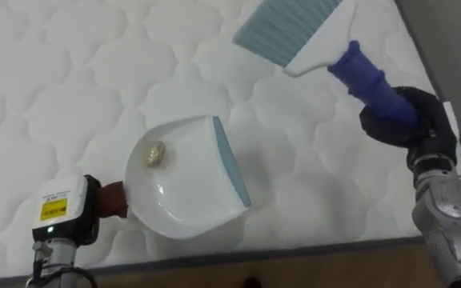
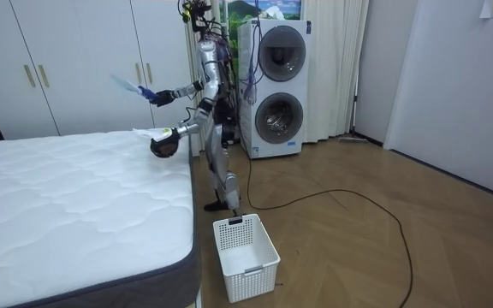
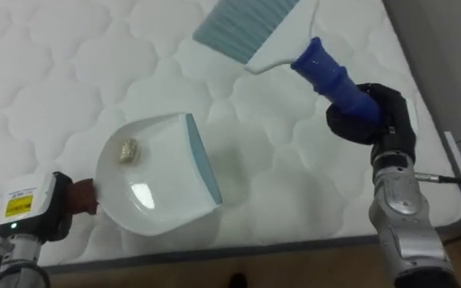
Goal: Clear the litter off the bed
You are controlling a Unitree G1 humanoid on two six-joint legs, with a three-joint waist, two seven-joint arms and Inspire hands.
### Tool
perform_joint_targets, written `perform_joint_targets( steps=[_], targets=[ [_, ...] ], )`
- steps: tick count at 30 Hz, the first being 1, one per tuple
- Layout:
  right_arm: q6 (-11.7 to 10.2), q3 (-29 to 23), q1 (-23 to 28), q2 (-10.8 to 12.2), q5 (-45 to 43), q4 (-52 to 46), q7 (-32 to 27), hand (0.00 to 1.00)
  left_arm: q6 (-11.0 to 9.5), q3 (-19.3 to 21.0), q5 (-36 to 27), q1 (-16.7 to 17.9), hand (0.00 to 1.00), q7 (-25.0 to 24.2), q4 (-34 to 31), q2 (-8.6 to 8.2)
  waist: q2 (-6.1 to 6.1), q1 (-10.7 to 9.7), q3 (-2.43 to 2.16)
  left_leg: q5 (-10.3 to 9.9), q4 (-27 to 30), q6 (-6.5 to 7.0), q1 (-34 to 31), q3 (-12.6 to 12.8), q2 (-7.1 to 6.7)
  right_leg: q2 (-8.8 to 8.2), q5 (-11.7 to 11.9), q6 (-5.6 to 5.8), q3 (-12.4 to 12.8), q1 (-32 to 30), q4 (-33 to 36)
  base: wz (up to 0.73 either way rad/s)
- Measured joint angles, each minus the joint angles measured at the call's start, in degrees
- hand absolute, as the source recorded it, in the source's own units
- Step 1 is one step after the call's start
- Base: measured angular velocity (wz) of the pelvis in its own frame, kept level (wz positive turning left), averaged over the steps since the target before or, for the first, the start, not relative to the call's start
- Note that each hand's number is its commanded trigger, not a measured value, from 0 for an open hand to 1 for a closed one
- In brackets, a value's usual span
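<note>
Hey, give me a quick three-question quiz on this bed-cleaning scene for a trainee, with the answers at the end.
1. True or false: the dustpan in the left hand is empty.
2. The brush is: A) lying on the mattress, B) raised in the right hand, C) inside the dustpan.
3. Fill in: on the floor beside the bed stands a white ____.
Key: 1 false, a small crumpled scrap lies in it. 2 B. 3 basket.

Home bedroom. Quilted white mattress (image 2: 67, 197) beside white wardrobe doors (image 2: 75, 64), curtains (image 2: 336, 68), wood floor (image 2: 358, 257). Stacked washer and dryer (image 2: 278, 85) against the far wall; white laundry basket (image 2: 251, 275) on the floor.
</note>
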Motion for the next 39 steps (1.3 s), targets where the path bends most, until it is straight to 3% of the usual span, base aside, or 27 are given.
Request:
perform_joint_targets(
  steps=[1,2,4,7,12,15,21,25,31,39],
  targets=[
    [0.01,-0.02,0.05,0.00,0.34,0.00,-0.49,0.22,0.00,0.11,-0.01,0.29,1.00,0.01,-0.54,0.00,0.19,0.00,-0.10,-0.01,-0.17,-0.02,0.57,0.00,0.02,0.05,-0.01,0.01,0.00,0.51,-0.08,-0.04],
    [0.01,-0.21,0.05,0.00,1.14,0.00,-1.26,0.00,0.00,0.28,-0.01,0.74,1.00,0.01,-1.68,-0.01,0.54,0.00,-0.29,-0.01,-0.76,-0.04,1.79,0.01,0.03,0.08,-0.04,0.06,-0.03,1.46,-0.17,-0.05],
    [0.01,-0.83,0.07,0.00,1.57,-0.01,-2.03,0.00,-0.01,0.53,-0.01,1.37,1.00,0.04,-2.90,-0.02,1.13,0.02,-0.64,-0.01,-1.45,-0.04,3.26,0.18,0.01,0.15,-0.12,0.16,0.04,2.67,-0.40,-0.05],
    [0.03,-1.90,0.15,0.00,1.56,0.00,-2.83,0.00,0.42,0.93,0.02,2.86,1.00,0.05,-4.62,-0.02,1.90,-0.01,-0.74,0.00,-2.36,-0.04,5.39,0.30,-0.06,0.32,-0.25,0.37,0.29,4.49,-0.87,-0.05],
    [0.51,-2.25,2.24,0.37,2.00,0.06,-2.59,0.00,2.33,1.88,0.00,5.02,1.00,0.01,-7.89,-1.32,2.44,0.00,-0.55,0.03,-3.74,-0.11,7.44,0.06,0.02,0.71,-0.23,0.42,0.13,6.45,-2.11,-0.01],
    [2.04,-1.79,2.72,1.51,2.83,0.06,-2.49,0.00,2.79,2.31,0.00,6.87,1.00,-0.22,-10.90,-2.65,2.60,0.44,-0.45,0.05,-4.12,-0.14,8.32,0.20,0.12,0.93,-0.25,0.46,0.34,7.12,-2.37,-0.06],
    [2.57,-1.52,3.37,1.52,5.90,0.00,-1.91,0.00,2.97,2.32,0.04,8.84,1.00,-0.93,-16.69,-3.83,2.53,1.18,-0.45,0.05,-5.06,-0.15,9.21,0.17,0.08,1.01,-0.46,0.79,0.20,7.95,-3.04,0.01],
    [2.56,-1.83,3.81,2.17,5.86,-0.01,-1.83,0.00,3.41,2.35,0.05,9.05,1.00,-1.49,-19.03,-4.23,2.44,0.93,-0.47,0.05,-5.12,-0.15,9.29,-0.03,0.00,1.00,-0.46,0.90,0.13,8.31,-3.65,0.00],
    [2.58,-2.52,5.43,5.31,6.02,0.00,-0.06,0.00,3.45,2.56,-0.48,9.03,1.00,-3.59,-20.24,-5.61,2.47,0.23,-0.46,0.05,-5.12,-0.15,9.50,0.26,0.04,1.16,-0.42,0.95,0.26,8.57,-3.82,0.00],
    [2.58,-1.27,9.08,6.10,5.54,0.00,1.24,0.00,3.43,2.90,0.12,9.07,1.00,-5.61,-20.35,-6.16,2.72,1.73,-0.36,0.01,-5.60,-0.19,10.18,0.59,0.15,1.74,-0.36,0.89,1.88,8.79,-3.64,-0.06]
  ],
)
